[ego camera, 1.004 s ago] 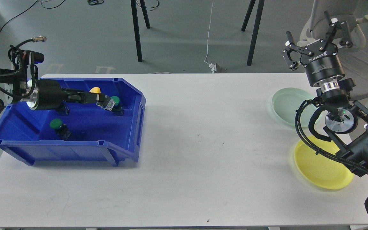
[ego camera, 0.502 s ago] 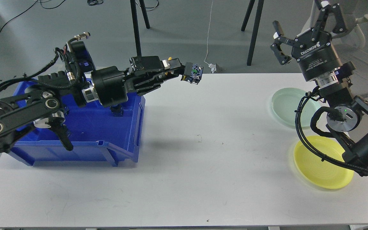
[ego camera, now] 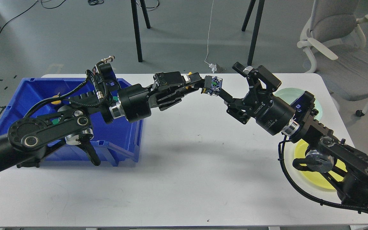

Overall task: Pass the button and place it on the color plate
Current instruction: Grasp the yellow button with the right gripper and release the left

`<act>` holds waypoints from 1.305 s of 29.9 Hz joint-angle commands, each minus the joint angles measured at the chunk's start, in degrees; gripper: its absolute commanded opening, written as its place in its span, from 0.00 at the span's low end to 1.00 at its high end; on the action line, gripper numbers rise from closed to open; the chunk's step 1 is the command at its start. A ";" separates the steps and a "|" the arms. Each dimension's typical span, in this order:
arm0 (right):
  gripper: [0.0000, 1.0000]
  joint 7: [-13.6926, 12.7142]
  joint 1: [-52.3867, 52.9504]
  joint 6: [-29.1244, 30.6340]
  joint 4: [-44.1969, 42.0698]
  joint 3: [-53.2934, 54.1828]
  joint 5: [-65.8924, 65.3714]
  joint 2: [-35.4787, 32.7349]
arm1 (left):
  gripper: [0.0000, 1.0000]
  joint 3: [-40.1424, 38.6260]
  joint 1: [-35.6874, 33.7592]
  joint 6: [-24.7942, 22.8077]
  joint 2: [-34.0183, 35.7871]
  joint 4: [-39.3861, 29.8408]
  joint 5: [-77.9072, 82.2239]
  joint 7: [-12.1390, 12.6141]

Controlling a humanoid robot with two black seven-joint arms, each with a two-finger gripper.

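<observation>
Your left gripper has its fingers clamped on the push button, holding it out in the air above the far middle of the white surface, well clear of the blue bin so that the other arm can reach it. Your right gripper has come in from the opposite side with its fingers spread wide: the lower finger lies just under the button and the upper one stands well above it, so nothing is closed on the part from that side yet. I judge this to be the handover itself, with the button yet to change hands. Below the meeting point the surface is bare, leaving open room. The pale green plate and the yellow plate sit by the right edge, both partly hidden under your right arm. Whether the button's cap is yellow is hard to tell here.
</observation>
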 commanded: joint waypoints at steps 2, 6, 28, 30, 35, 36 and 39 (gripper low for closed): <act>0.89 0.00 -1.15 -1.19 1.32 -0.41 -0.14 -0.05 | 0.06 -0.22 0.29 -0.16 -0.01 0.20 -0.01 -0.01; 0.77 0.00 -1.24 -1.37 1.58 0.11 -0.05 0.12 | 0.06 -0.75 0.46 -0.60 -0.01 0.64 -0.10 -0.01; 0.56 0.00 -0.89 -4.88 0.97 -0.06 -0.23 5.83 | 0.06 -1.02 0.46 -0.87 -0.01 1.08 -0.19 -0.01; 0.51 0.00 -0.98 -4.88 1.05 0.03 -0.14 5.83 | 0.06 -1.02 0.46 -0.86 -0.09 1.08 -0.19 -0.01; 0.39 0.00 -0.98 -4.88 1.14 0.03 -0.23 5.83 | 0.06 -1.02 0.46 -0.86 -0.09 1.08 -0.19 -0.01; 0.36 0.00 -0.98 -4.97 1.14 0.03 -0.23 5.83 | 0.06 -1.02 0.46 -0.86 -0.09 1.08 -0.19 -0.01; 0.29 0.00 -0.98 -4.97 1.14 0.03 -0.23 5.83 | 0.06 -1.02 0.46 -0.78 -0.09 1.08 -0.28 -0.01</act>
